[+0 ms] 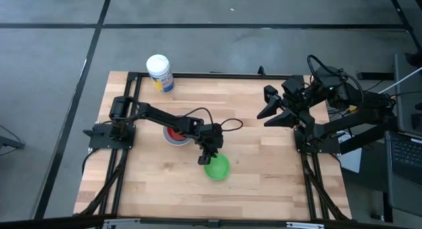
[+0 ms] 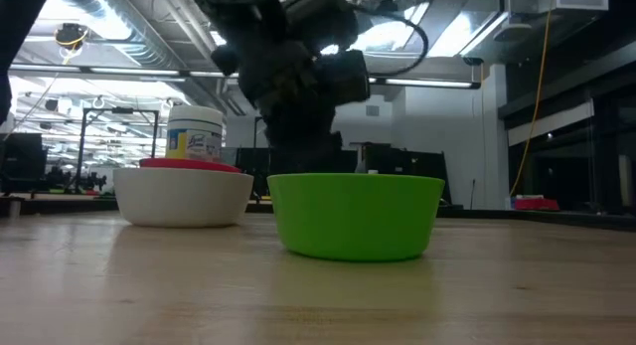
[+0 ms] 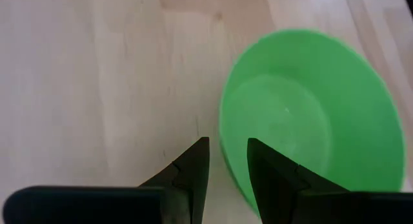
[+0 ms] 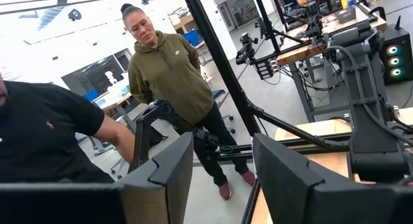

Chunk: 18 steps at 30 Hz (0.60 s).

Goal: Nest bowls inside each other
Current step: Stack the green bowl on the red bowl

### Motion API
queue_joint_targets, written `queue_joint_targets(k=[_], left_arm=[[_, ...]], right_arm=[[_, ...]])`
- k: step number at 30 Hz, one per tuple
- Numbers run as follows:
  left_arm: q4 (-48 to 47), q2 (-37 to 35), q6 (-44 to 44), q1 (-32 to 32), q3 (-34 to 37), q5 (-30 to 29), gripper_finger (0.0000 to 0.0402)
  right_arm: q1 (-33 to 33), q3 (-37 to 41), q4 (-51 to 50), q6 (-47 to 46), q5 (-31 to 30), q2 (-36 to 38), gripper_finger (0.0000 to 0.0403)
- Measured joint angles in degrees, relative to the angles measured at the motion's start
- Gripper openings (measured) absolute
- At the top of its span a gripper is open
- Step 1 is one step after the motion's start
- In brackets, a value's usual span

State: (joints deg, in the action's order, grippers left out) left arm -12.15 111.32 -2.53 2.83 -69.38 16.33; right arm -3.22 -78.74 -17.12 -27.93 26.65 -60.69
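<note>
High view: the left gripper (image 1: pixel 206 156) reaches out over the middle of the wooden table (image 1: pixel 264 183) and hangs at the rim of the green bowl (image 1: pixel 217 167), which sits upright on the boards just beyond the fingertips. Left wrist view shows its two dark fingers (image 3: pixel 193 179) standing a narrow gap apart with nothing between them; one finger is over bare wood beside the bowl's wall, the other lies at the rim, though actual contact cannot be told. The bowl's inside is bare.

Behind this gripper, back along its arm, stands the white bowl (image 1: pixel 177 134) with the red bowl (image 1: pixel 175 132) nested inside it; the arm crosses over part of this stack, so any other bowls under the red one are hidden. Low view puts the white bowl (image 2: pixel 183 194) just beside the green bowl (image 2: pixel 355 216), a slim gap between them, the red rim (image 2: pixel 189 164) peeking above the white one. Farther behind the stack, near the table's far edge, stands a white-lidded container (image 1: pixel 159 73), upright.

The right gripper (image 1: pixel 269 107) waits raised by the table's right edge, well apart from the bowls, its fingers (image 4: pixel 169 179) partly open and empty. Past them, the right wrist view looks into the room, where a person in an olive hoodie (image 4: pixel 169 82) stands and another in a dark shirt (image 4: pixel 45 140) is closer.
</note>
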Motion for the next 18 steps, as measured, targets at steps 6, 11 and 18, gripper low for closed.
queue_joint_targets(k=[6,11,18], left_arm=[[2.33,2.84,-2.79,0.13,0.0,-0.2,0.0091],[1.72,1.1,-2.22,0.08,0.01,-4.79,0.001],[-8.39,-9.98,-0.93,-3.67,0.0,-19.38,0.0005]], right_arm=[[-0.02,0.0,0.43,-0.46,0.04,0.0,0.0161],[-0.04,0.0,0.42,-0.7,0.22,0.0,0.0151],[-0.04,0.0,-0.08,-0.54,0.31,0.0,0.0153]])
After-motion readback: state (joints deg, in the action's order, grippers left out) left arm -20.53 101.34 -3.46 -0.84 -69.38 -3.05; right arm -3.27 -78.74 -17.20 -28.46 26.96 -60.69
